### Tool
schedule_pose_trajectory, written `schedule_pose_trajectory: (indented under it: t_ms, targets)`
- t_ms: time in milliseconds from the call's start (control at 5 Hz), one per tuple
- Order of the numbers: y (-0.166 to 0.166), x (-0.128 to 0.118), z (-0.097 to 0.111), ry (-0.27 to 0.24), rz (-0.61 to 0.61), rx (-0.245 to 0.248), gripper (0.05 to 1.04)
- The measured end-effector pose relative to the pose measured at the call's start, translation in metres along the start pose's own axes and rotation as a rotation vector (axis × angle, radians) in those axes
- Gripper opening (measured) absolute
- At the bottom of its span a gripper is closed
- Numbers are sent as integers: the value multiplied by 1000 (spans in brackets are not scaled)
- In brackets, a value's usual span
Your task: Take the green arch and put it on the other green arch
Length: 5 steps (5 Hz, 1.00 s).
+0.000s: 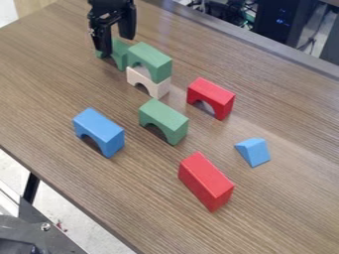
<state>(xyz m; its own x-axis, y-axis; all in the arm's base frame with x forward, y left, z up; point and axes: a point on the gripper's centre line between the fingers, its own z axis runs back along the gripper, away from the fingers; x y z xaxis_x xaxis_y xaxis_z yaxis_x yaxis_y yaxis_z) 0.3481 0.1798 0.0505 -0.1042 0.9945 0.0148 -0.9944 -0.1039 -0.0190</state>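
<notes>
Jaws spread apart at the green block. Stacking outstanding: one green arch sits on the pale arch; the nearer green arch bears nothing.

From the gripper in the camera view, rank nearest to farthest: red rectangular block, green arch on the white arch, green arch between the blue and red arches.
From the gripper:
1. Green arch on the white arch: just below right.
2. Green arch between the blue and red arches: mid-table.
3. Red rectangular block: lower right.
</notes>
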Motion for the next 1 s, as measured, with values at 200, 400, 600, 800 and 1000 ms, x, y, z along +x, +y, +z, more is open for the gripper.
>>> schedule_pose_trajectory:
  t_ms: [200, 400, 600, 800, 1000]
  targets:
    - [1, 1, -7, -3, 12, 24, 972]
    - [7, 5, -8, -26, 25, 58, 701]
    - [12, 1, -4, -4, 32, 72, 555]
    - [16, -8, 25, 31, 24, 29, 555]
    - [29, -24, 70, 69, -1, -52, 555]
